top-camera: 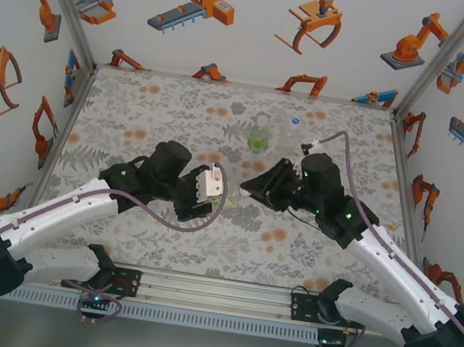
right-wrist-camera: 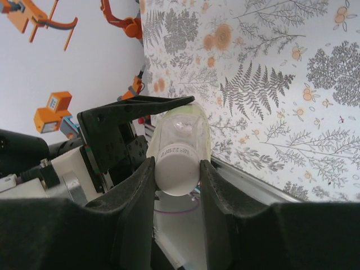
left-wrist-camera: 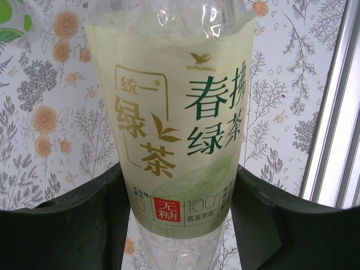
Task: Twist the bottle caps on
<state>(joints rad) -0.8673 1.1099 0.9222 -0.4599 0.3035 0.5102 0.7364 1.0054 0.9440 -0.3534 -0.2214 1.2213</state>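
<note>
Floral tabletop [top-camera: 138, 98] lies beneath us. Our right gripper [right-wrist-camera: 177, 164] is clamped on the white cap [right-wrist-camera: 176, 173], pressed to the mouth of the yellow-label bottle [left-wrist-camera: 180, 112]. Our left gripper [left-wrist-camera: 180, 197] squeezes that bottle at its label, mid-table. A crooked cap could cross-thread, we judge, and the thin plastic may spin or crumple. We see no liquid inside. At twelve o'clock stand the green-label bottle [top-camera: 259, 136] and the unlabelled bottle [top-camera: 293, 130], contents unclear.

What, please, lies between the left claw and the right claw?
The yellow-labelled bottle: the left claw grips its body, the right claw its white cap, as both wrist views show.
</note>
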